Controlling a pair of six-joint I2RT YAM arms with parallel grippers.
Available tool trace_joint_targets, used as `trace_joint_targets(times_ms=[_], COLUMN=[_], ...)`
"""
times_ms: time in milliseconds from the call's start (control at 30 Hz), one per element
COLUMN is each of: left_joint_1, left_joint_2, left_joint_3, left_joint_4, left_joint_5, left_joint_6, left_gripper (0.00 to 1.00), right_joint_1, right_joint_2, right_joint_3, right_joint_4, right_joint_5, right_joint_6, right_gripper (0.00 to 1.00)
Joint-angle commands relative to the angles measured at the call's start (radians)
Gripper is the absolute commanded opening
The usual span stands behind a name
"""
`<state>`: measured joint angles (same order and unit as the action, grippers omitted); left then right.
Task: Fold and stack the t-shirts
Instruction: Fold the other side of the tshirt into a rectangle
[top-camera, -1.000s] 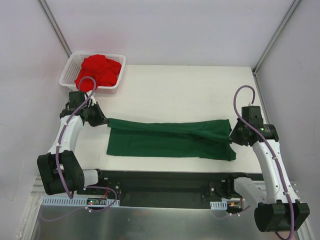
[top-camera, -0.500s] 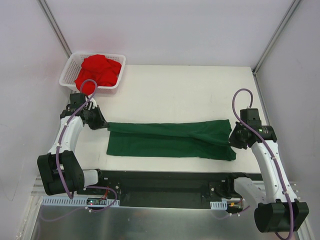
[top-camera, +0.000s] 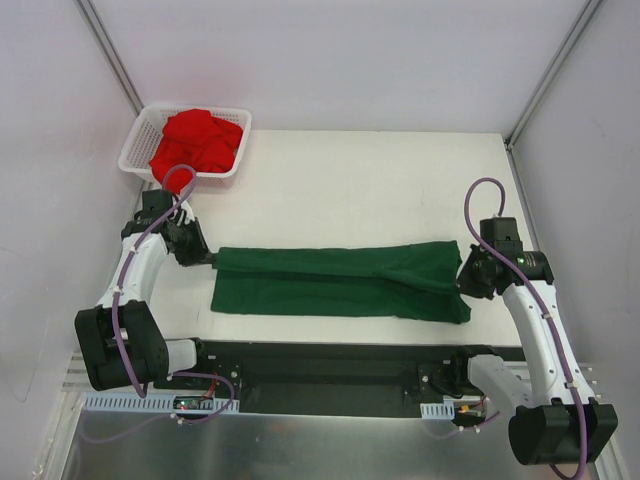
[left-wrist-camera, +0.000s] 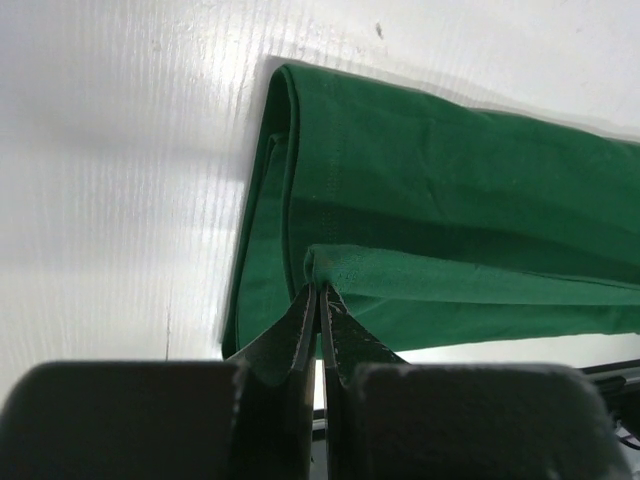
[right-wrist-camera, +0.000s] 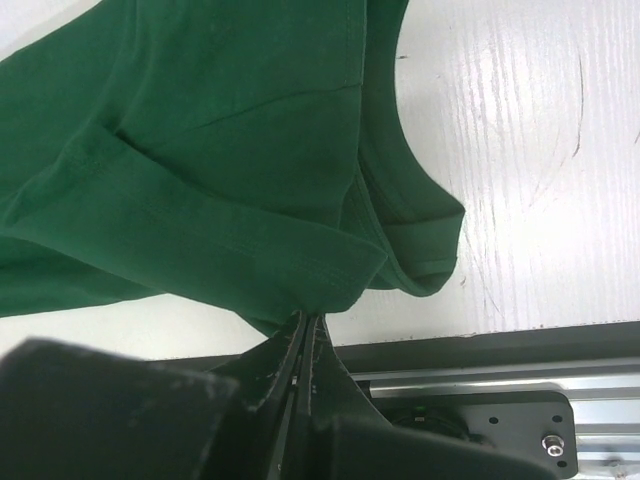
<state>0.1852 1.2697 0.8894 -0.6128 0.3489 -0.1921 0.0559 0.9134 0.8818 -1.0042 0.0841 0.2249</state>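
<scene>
The dark green t-shirt (top-camera: 340, 282) lies stretched in a long folded band across the near part of the white table (top-camera: 360, 190). My left gripper (top-camera: 208, 258) is shut on its left upper edge; in the left wrist view (left-wrist-camera: 320, 292) the fingers pinch a fold of green cloth (left-wrist-camera: 450, 200). My right gripper (top-camera: 462, 272) is shut on its right upper edge; in the right wrist view (right-wrist-camera: 308, 318) the fingers pinch a corner of green cloth (right-wrist-camera: 220, 160). The bright red t-shirt (top-camera: 198, 142) lies crumpled in the basket.
The white mesh basket (top-camera: 136, 150) stands at the table's far left corner. A black rail (top-camera: 330, 365) runs along the near edge, also in the right wrist view (right-wrist-camera: 480, 390). Grey walls enclose the table on three sides.
Both grippers have moved toward the near edge with the upper layer of the green t-shirt, folding it over the lower layer. The band is about as wide as before.
</scene>
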Motion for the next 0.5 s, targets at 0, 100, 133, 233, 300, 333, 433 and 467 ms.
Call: trace_joint_targets(times_ms=[0, 100, 133, 233, 300, 333, 433, 467], left_joint_1=[0.008, 0.01, 0.008, 0.01, 0.008, 0.008, 0.008, 0.008], left_joint_2=[0.008, 0.023, 0.028, 0.045, 0.049, 0.053, 0.06, 0.06], left_joint_3=[-0.01, -0.009, -0.009, -0.009, -0.009, -0.006, -0.003, -0.003], left_joint_4=[-0.031, -0.036, -0.036, -0.042, -0.044, -0.045, -0.05, -0.051], left_joint_5=[-0.057, -0.06, -0.06, -0.056, -0.051, -0.051, -0.053, -0.053], left_joint_6=[0.031, 0.036, 0.037, 0.042, 0.042, 0.042, 0.04, 0.042], left_gripper=[0.0, 0.0, 0.0, 0.0, 0.0, 0.0, 0.0, 0.0], right_joint_1=[-0.008, -0.01, -0.01, -0.01, -0.008, -0.008, -0.008, -0.008], right_joint_2=[-0.016, -0.015, -0.01, -0.008, -0.008, -0.008, -0.014, -0.019], right_joint_3=[-0.001, -0.004, -0.004, -0.003, -0.003, -0.003, -0.015, -0.017], right_joint_4=[-0.045, -0.045, -0.048, -0.056, -0.06, -0.065, -0.068, -0.071], right_joint_5=[-0.007, -0.021, -0.023, -0.03, -0.043, -0.049, -0.064, -0.063], right_joint_6=[0.007, 0.004, 0.002, -0.006, -0.009, -0.01, -0.007, -0.007], right_gripper=[0.01, 0.01, 0.01, 0.01, 0.01, 0.01, 0.01, 0.01])
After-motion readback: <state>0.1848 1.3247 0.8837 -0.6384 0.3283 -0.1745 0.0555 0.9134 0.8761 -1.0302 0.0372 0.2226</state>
